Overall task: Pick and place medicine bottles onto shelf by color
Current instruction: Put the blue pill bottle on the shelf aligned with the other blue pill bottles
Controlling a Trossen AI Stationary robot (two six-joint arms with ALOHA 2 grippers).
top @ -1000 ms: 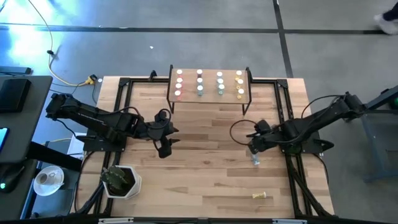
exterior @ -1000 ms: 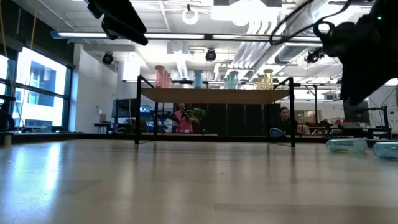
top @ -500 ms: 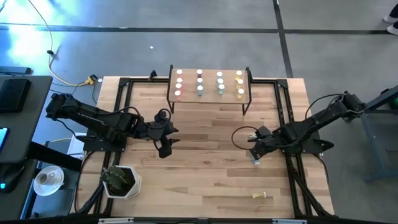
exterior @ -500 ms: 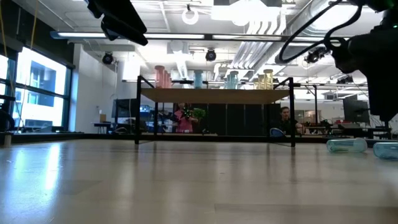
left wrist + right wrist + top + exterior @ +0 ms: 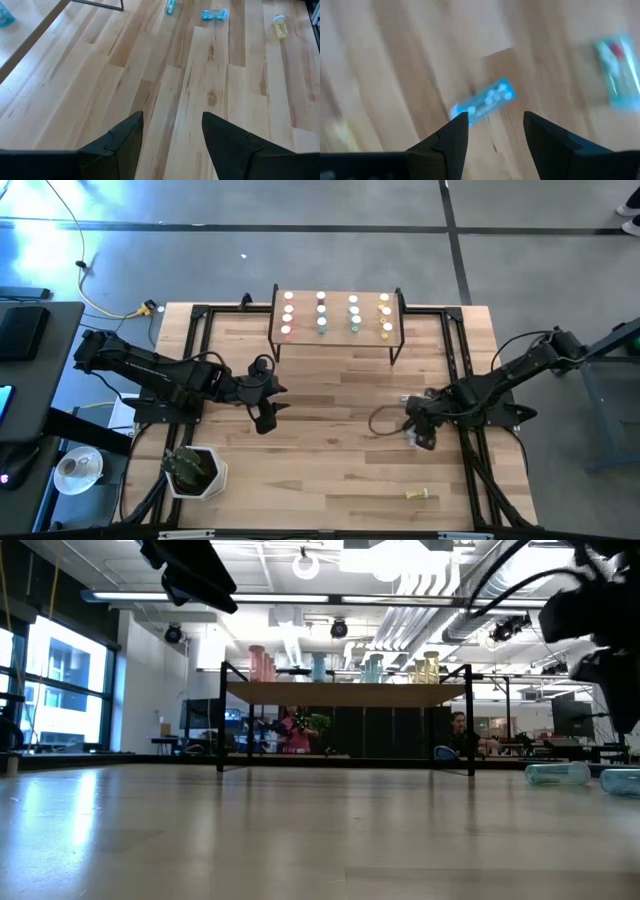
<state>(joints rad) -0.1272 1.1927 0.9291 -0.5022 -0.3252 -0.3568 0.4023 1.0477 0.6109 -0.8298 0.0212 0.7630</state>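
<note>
The shelf (image 5: 337,330) stands on black legs at the table's far middle. Several medicine bottles (image 5: 321,311) stand upright on it in red, blue, green and yellow columns. Two blue bottles (image 5: 557,773) (image 5: 620,780) lie on their sides on the table's right part, and a yellow one (image 5: 421,494) lies nearer the front edge. My right gripper (image 5: 495,120) hovers open, pointing down over one lying blue bottle (image 5: 482,105), with the other (image 5: 615,70) off to the side. My left gripper (image 5: 172,117) waits open above the table's left middle (image 5: 265,417).
A white pot with a plant (image 5: 195,470) stands at the near left corner. Black frame rails (image 5: 470,460) run along the table's sides. In the low view a person (image 5: 457,730) sits in the room behind the shelf. Bare wood lies between the two arms.
My right gripper has sunk a little and shifted toward the table's near edge, over the lying blue bottles, and has rolled about its own pointing line. Its fingers stay apart. The bottles lie where they were.
</note>
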